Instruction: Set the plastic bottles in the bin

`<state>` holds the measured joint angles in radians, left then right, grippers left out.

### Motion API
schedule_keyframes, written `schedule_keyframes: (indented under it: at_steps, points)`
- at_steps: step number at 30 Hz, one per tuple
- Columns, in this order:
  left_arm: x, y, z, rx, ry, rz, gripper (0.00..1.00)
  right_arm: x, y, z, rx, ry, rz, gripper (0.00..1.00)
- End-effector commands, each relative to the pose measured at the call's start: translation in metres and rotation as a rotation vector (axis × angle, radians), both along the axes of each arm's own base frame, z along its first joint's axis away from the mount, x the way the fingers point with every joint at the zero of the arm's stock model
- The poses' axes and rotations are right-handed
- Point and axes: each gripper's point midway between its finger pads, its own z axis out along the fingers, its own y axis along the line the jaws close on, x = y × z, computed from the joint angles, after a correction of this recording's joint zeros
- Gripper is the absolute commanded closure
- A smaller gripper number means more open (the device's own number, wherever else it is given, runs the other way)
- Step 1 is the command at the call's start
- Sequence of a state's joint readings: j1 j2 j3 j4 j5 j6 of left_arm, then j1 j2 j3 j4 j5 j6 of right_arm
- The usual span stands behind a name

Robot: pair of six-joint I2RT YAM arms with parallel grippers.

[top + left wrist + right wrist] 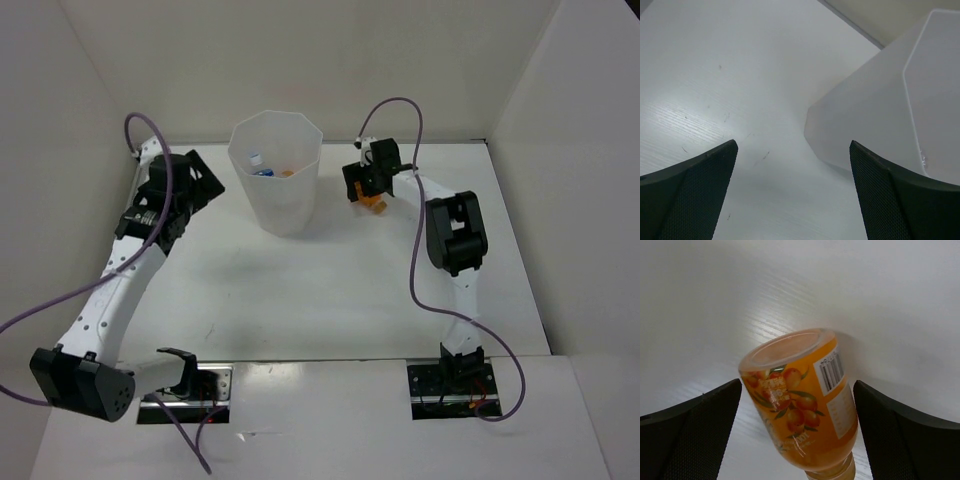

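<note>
Looking down from the top camera, I see the white faceted bin (298,205) standing upright toward the far side of the table (300,290), between my two arms. Inside it lie a clear bottle with a blue label (258,165) and something orange (287,173) beside it, too small for me to name for sure.

My right gripper (364,193) sits just right of the bin, low over a stubby orange bottle (376,204). On the right wrist camera that bottle (805,410) lies tilted on the table, base toward the camera and neck away from it, its label showing printed fruit and a barcode. The right gripper (797,385) straddles it with fingers wide apart; bare table shows between the left finger (700,432) and the bottle, so nothing is clamped.

My left gripper (200,185) hangs left of the bin. Its wrist view shows the left gripper (792,145) spread wide and holding nothing, with the bin's wall (865,120) just ahead.
</note>
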<state>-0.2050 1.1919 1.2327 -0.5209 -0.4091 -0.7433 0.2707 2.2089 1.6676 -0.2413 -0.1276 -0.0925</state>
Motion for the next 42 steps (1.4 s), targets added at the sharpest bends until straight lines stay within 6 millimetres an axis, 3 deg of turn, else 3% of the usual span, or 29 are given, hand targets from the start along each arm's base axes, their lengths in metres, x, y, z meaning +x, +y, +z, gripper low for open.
schedule_keyframes:
  at_steps: [1,2,5,8,11,13,14,16,17,19,20,23,25,27,28,29,30,31,33,39,41,42]
  points:
    - [-0.006,0.006,0.032,-0.089,-0.123,0.02,0.01,0.012,0.003,0.014,-0.035,-0.037,-0.012,0.04]
    - [-0.006,0.014,0.028,-0.086,-0.115,0.041,0.01,0.011,0.0,0.013,-0.048,-0.031,-0.023,0.06]
    - [-0.01,0.025,0.031,-0.087,-0.128,0.07,0.01,0.015,-0.002,0.009,-0.053,-0.023,-0.051,0.35]
    - [-0.01,0.027,0.031,-0.092,-0.127,0.072,0.01,0.015,0.0,0.014,-0.035,-0.025,-0.063,0.41]
    - [-0.01,0.025,0.031,-0.088,-0.124,0.056,0.01,0.013,0.006,0.061,0.022,-0.09,-0.049,0.44]
    - [-0.01,0.025,0.031,-0.088,-0.124,0.056,0.01,0.011,0.011,0.098,0.046,-0.16,-0.041,0.47]
    - [-0.009,0.026,0.036,-0.083,-0.14,0.052,0.01,0.008,0.011,0.148,0.091,-0.247,-0.053,0.47]
    - [-0.009,0.027,0.043,-0.089,-0.164,0.052,0.01,0.0,0.009,0.205,0.139,-0.357,-0.059,0.49]
    - [-0.011,0.026,0.046,-0.087,-0.172,0.038,0.01,-0.017,0.009,0.257,0.175,-0.457,-0.048,0.49]
    - [-0.012,0.024,0.052,-0.094,-0.192,0.026,0.01,-0.034,0.012,0.318,0.26,-0.603,-0.038,0.49]
    - [-0.012,0.022,0.052,-0.098,-0.192,0.018,0.01,-0.055,0.018,0.357,0.31,-0.674,-0.01,0.49]
    - [-0.017,0.023,0.065,-0.093,-0.225,0.013,0.01,-0.084,0.051,0.406,0.381,-0.756,0.085,0.49]
    - [-0.018,0.023,0.07,-0.095,-0.245,0.012,0.01,-0.102,0.089,0.423,0.437,-0.773,0.197,0.49]
    - [-0.018,0.023,0.07,-0.087,-0.243,0.009,0.01,-0.11,0.126,0.417,0.474,-0.738,0.276,0.47]
    - [-0.018,0.023,0.075,-0.088,-0.254,0.008,0.01,-0.115,0.139,0.431,0.497,-0.761,0.307,0.47]
    - [-0.018,0.022,0.075,-0.091,-0.253,0.0,0.01,-0.115,0.151,0.432,0.507,-0.759,0.326,0.47]
    - [-0.019,0.022,0.073,-0.091,-0.244,0.0,0.01,-0.11,0.169,0.42,0.515,-0.728,0.342,0.47]
    - [-0.019,0.022,0.073,-0.091,-0.244,0.0,0.01,-0.121,0.188,0.431,0.542,-0.738,0.389,0.47]
    - [-0.018,0.02,0.071,-0.094,-0.244,-0.008,0.01,-0.12,0.22,0.421,0.552,-0.713,0.43,0.42]
    - [-0.017,0.02,0.069,-0.093,-0.233,-0.008,0.01,-0.089,0.263,0.389,0.56,-0.62,0.421,0.4]
    - [-0.018,0.02,0.067,-0.093,-0.224,-0.008,0.01,-0.092,0.266,0.395,0.547,-0.6,0.414,0.22]
    - [-0.018,0.02,0.067,-0.093,-0.224,-0.008,0.01,-0.09,0.275,0.381,0.535,-0.571,0.422,0.16]
